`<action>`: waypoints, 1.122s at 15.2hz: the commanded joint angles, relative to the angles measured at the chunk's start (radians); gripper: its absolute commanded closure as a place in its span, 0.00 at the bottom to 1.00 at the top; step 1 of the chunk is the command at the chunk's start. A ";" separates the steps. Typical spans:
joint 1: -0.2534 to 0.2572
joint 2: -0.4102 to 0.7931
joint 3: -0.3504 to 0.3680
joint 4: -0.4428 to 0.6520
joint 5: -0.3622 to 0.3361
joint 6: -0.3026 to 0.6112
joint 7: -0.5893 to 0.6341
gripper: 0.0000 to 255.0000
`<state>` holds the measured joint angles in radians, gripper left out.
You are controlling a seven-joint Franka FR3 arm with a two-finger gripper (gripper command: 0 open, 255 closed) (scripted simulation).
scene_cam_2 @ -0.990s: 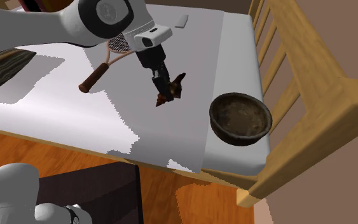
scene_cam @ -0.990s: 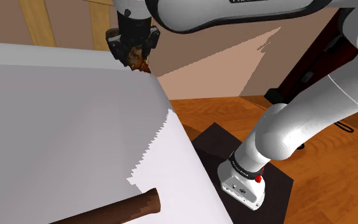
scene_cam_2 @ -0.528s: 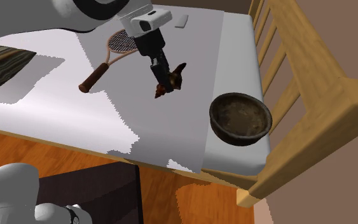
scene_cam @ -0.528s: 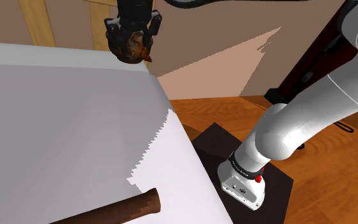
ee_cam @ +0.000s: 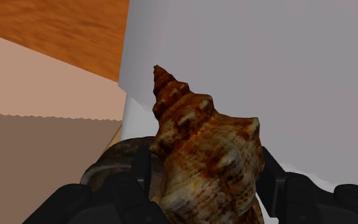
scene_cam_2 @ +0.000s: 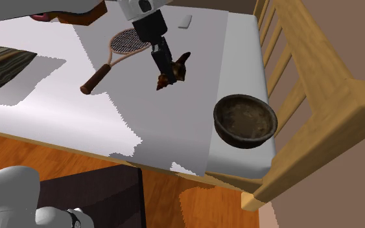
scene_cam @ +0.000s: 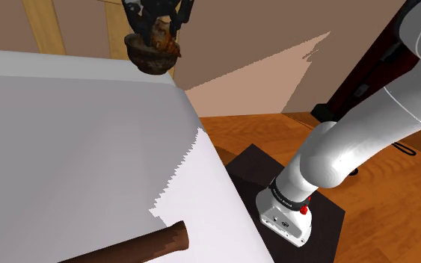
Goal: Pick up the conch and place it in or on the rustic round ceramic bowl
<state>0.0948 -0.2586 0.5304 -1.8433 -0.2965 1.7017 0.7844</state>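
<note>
1. Bed (scene_cam_2: 174, 123): a white-grey top with a wooden frame (scene_cam_2: 317, 97) along the second exterior view's right side.
2. Arm (scene_cam: 351, 142): white, and rises from the dark stand (scene_cam: 250, 168) on the wood floor.
3. Racket (scene_cam_2: 113, 55): lies flat on the bed with its brown handle toward the near edge.
4. Bowl (scene_cam_2: 245, 120): dark brown and round. It sits upright on the bed near the frame, by the corner.
5. Gripper (scene_cam_2: 164, 65): black, with fingers clamped on the conch from both sides in the wrist view.
6. Conch (scene_cam_2: 179, 65): a brown spiral shell held in the air above the bed. It is between the racket head and the bowl, apart from the bowl. Its spire points away from the fingers.
</note>
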 commanded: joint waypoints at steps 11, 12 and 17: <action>-0.081 0.166 -0.080 0.165 -0.073 0.036 -0.142 1.00; -0.089 0.188 -0.087 0.186 -0.081 0.040 -0.156 1.00; -0.123 0.311 -0.120 0.315 -0.122 0.051 -0.224 1.00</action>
<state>-0.0215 0.0244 0.4166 -1.5560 -0.4090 1.7485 0.5747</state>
